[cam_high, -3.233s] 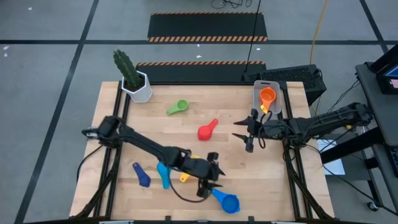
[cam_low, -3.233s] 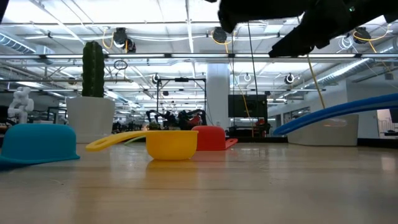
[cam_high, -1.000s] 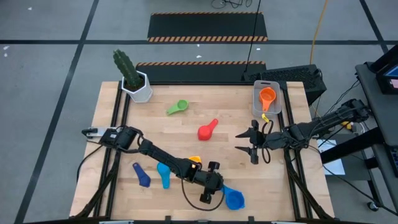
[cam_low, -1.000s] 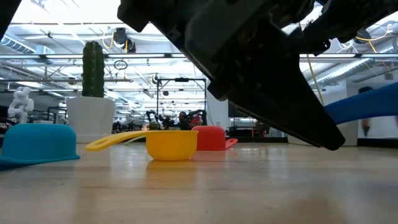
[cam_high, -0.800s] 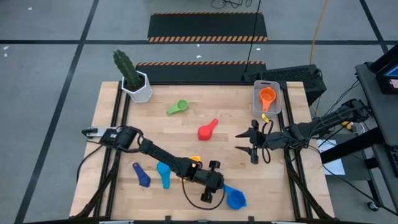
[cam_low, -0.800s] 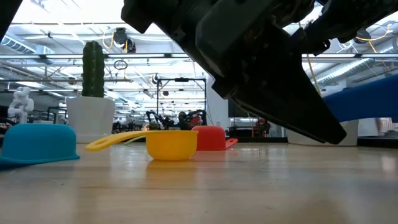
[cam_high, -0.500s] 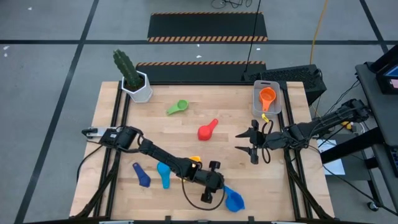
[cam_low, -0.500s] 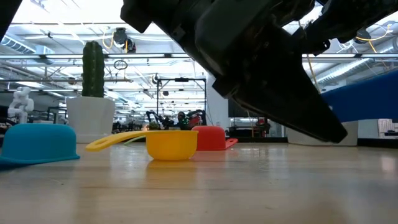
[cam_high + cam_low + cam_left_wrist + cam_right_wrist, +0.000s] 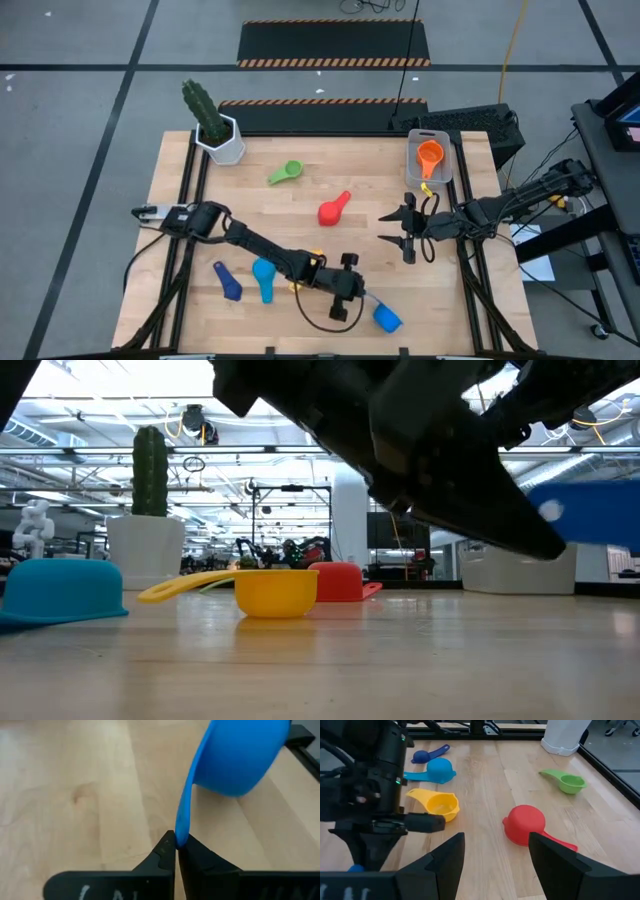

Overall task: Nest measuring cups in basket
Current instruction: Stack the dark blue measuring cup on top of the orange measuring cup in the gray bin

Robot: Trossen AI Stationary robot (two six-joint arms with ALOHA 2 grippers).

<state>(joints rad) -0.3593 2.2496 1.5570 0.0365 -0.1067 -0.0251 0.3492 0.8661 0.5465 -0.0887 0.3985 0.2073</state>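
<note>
From my remote station, I see the left tool (image 9: 176, 849) pressed together on the flat handle of the blue measuring cup (image 9: 239, 755), pinching it at the front edge of the wooden surface (image 9: 370, 170), the far corner from the cactus pot (image 9: 222, 138). In the low view the cup's handle hangs clear of the wood. The right tool (image 9: 397, 228) hovers with its fingers spread, across the surface from the cactus pot and a little in front of the basket (image 9: 445, 178). That grey-blue basket sits at the back edge on the opposite side from the pot, with the orange cup (image 9: 430, 155) lying inside it. The green cup (image 9: 286, 172) lies nearest the pot, the red cup (image 9: 333, 209) farther out toward the middle. The yellow cup (image 9: 436, 803), light blue cup (image 9: 264, 279) and dark blue cup (image 9: 226, 281) lie toward the front, on the cactus pot's side, beside the left arm.
</note>
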